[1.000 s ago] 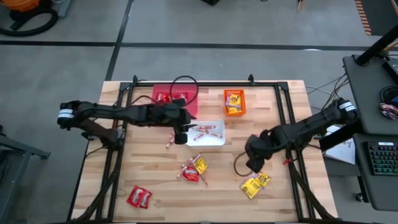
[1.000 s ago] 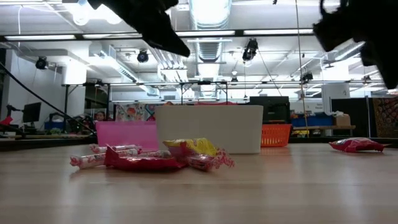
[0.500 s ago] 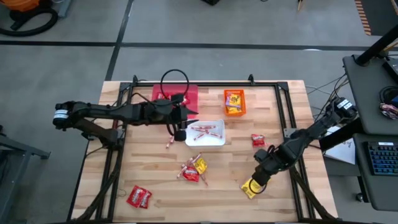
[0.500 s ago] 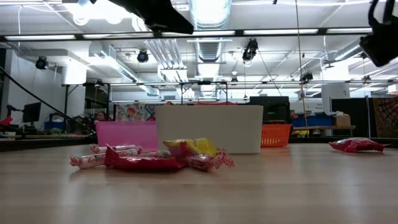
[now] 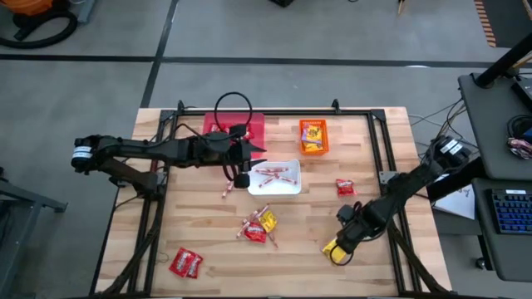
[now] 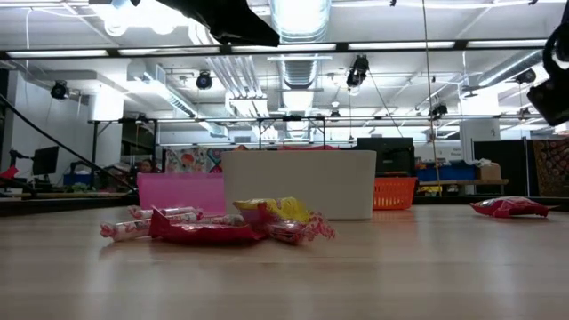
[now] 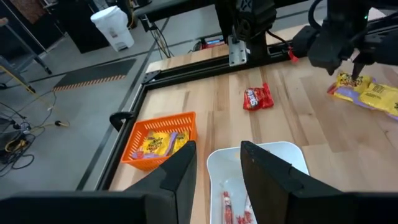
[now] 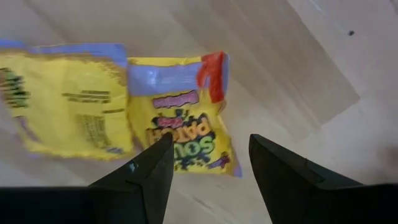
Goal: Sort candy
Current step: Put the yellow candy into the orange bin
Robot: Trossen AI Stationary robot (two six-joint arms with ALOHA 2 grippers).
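The candy lies in groups on the wooden table. A mixed pile (image 5: 258, 226) (image 6: 233, 226) sits mid-table, red packets (image 5: 185, 262) lie near the near-left corner, and one red packet (image 5: 345, 187) (image 7: 256, 98) lies right of the white bin. Two yellow packets (image 5: 335, 248) (image 8: 180, 127) lie near the right. My right gripper (image 5: 343, 242) (image 8: 208, 168) is open just above them, a finger on either side of one packet. My left gripper (image 5: 240, 173) (image 7: 217, 168) is open above the left end of the white bin (image 5: 287, 188), which holds red-and-white sticks (image 5: 274, 174).
The pink-red bin (image 5: 253, 124) and the orange bin (image 5: 313, 137) holding yellow packets stand along the far side. One stick (image 5: 226, 190) lies left of the white bin. A black frame rail (image 5: 391, 178) runs along the table's right side, close to my right arm.
My right gripper has moved toward the near edge and down over the yellow packets, uncovering the single red packet. My left arm has risen a little, then kept still. No candy has moved.
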